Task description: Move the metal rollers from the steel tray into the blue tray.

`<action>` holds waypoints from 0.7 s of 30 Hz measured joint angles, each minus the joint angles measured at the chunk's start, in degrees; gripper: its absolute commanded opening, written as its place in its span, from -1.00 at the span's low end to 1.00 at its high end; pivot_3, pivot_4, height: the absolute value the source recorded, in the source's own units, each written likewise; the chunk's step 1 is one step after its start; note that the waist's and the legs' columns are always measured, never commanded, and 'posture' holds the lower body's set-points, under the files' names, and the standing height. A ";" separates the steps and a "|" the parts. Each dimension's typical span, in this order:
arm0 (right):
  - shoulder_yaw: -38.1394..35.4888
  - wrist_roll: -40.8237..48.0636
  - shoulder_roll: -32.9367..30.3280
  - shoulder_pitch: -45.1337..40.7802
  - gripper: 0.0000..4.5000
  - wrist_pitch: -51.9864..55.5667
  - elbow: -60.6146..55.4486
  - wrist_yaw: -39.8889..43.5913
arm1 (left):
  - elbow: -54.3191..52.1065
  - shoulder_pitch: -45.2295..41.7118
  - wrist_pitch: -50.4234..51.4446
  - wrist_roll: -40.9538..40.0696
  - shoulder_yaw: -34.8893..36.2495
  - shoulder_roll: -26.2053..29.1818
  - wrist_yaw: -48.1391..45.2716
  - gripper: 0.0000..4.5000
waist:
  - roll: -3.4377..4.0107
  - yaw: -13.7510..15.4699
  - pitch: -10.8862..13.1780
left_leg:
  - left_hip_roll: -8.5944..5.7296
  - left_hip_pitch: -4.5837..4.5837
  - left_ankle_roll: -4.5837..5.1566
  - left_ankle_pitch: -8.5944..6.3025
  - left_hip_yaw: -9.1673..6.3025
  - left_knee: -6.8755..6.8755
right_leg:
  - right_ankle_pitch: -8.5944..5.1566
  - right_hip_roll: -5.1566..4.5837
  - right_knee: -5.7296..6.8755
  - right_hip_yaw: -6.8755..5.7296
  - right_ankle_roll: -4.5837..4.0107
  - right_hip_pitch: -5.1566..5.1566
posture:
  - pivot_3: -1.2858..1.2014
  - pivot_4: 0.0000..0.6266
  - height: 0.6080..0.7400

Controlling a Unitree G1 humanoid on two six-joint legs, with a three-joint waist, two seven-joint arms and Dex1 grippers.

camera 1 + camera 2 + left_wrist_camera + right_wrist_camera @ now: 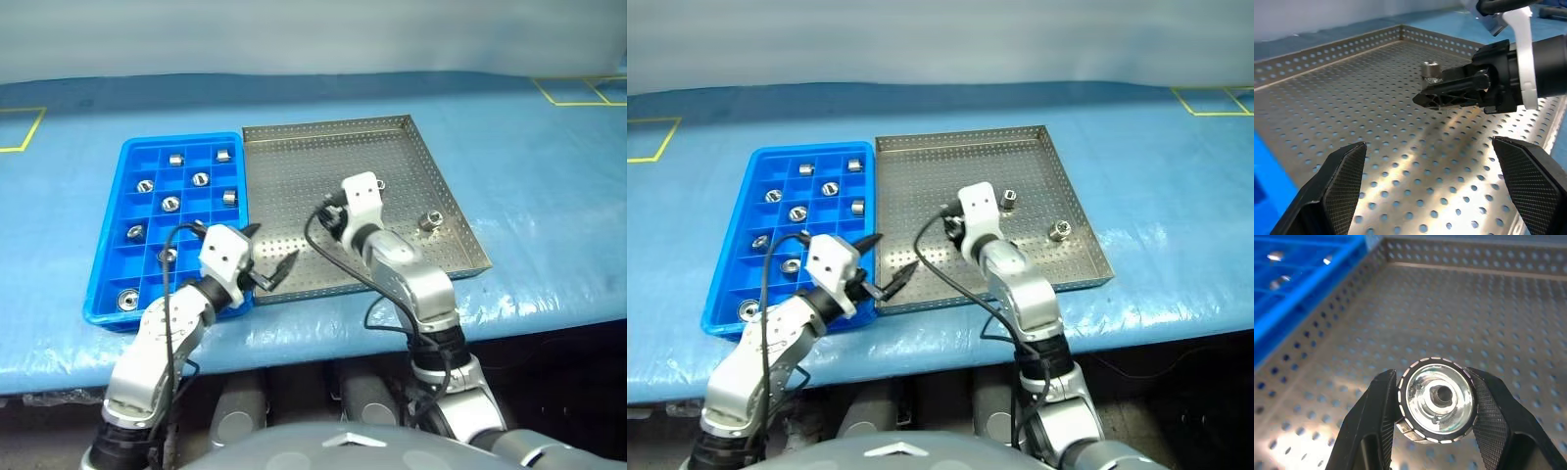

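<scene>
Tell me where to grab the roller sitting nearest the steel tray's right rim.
Pinch the roller across its round side wall, coming down from above. It seems to stand on end on the floor of the steel tray, apart from the rim and from the other loose roller, so a finger should fit on either side.

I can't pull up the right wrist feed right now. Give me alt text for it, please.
The right pincer is closed on a shiny metal roller, its hollow end facing the camera, held between the two black fingers above the perforated floor of the steel tray. The blue tray sits along the steel tray's left side, with a few rollers glinting in its compartments.
</scene>
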 measured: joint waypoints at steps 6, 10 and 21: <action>5.82 -0.05 6.39 -9.72 -0.19 -5.83 8.55 4.90 | -9.07 9.64 1.71 -0.22 10.05 -0.84 5.45 1.00 | -0.01 3.66 0.00 | -0.04 -0.05 -0.03 -0.02 -0.17 -0.15 | -0.07 -0.07 -0.07 -0.20 -0.19 0.01 | 0.28 -0.52 1.00; 8.82 -0.38 8.13 -11.35 -0.19 -9.03 14.23 7.39 | -12.32 14.36 2.41 -0.21 12.09 -1.60 6.98 1.00 | 0.01 6.36 0.03 | -0.16 -0.13 -0.04 -0.02 -0.31 -0.10 | -0.14 -0.23 -0.18 -0.31 -0.10 0.10 | 0.33 -0.52 1.00; 10.64 -0.75 8.28 -16.21 -0.19 -21.58 34.69 10.34 | -15.87 19.18 2.43 -0.19 12.08 -4.22 10.18 1.00 | 0.14 8.59 0.12 | -0.12 -0.10 -0.13 0.02 -0.54 -0.10 | -0.20 -0.16 -0.16 -0.56 -0.13 0.14 | 0.33 -0.52 1.00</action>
